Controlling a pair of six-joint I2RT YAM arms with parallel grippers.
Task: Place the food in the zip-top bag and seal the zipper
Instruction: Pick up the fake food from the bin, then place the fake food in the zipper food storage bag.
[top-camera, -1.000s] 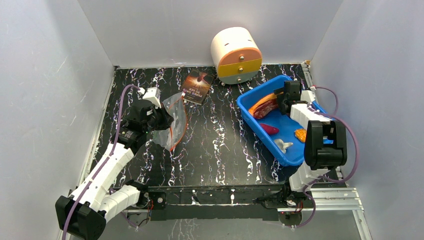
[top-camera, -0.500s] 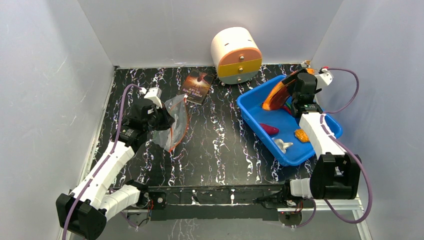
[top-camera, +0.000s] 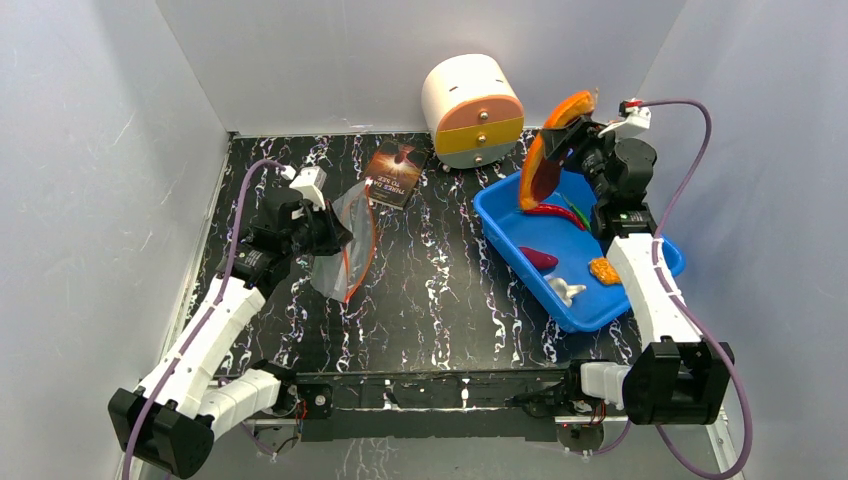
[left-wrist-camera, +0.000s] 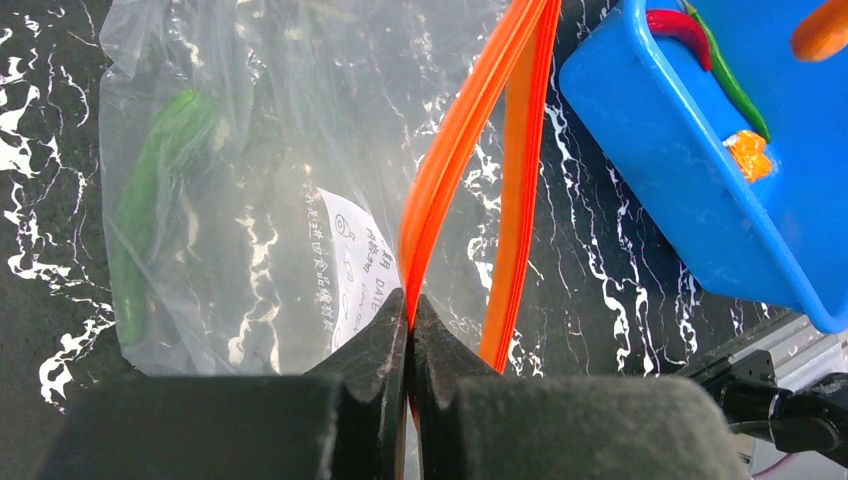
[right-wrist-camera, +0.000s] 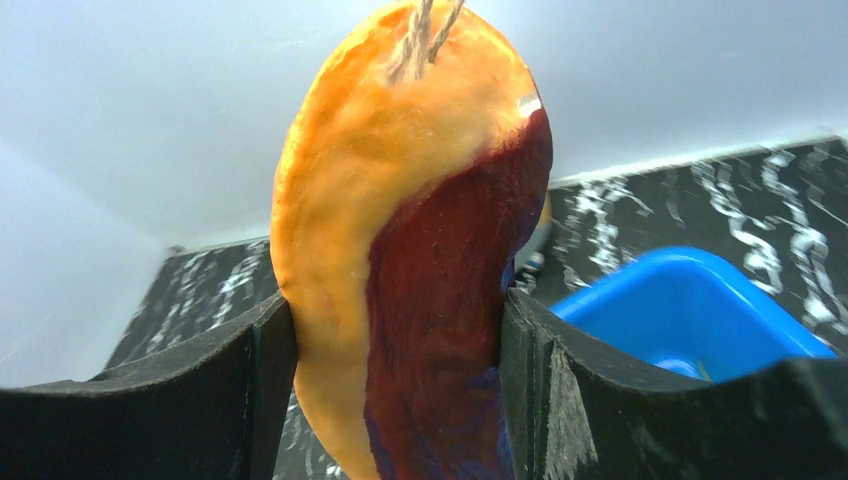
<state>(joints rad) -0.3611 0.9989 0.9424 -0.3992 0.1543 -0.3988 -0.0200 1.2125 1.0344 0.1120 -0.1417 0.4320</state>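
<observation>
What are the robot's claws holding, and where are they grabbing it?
Left claw pinches the orange zipper strip of the bag. Right claw squeezes the orange-brown slice by its two edges.

My left arm (top-camera: 215, 325) stretches forward well above the worktop (top-camera: 440, 290), left fingers (left-wrist-camera: 380, 345) pinched flat on the zipper (left-wrist-camera: 455, 160) — my right arm (top-camera: 650, 280) stands tall, wrist high, right fingers (right-wrist-camera: 250, 390) clamping the orange-brown curved slice (right-wrist-camera: 400, 200).
</observation>
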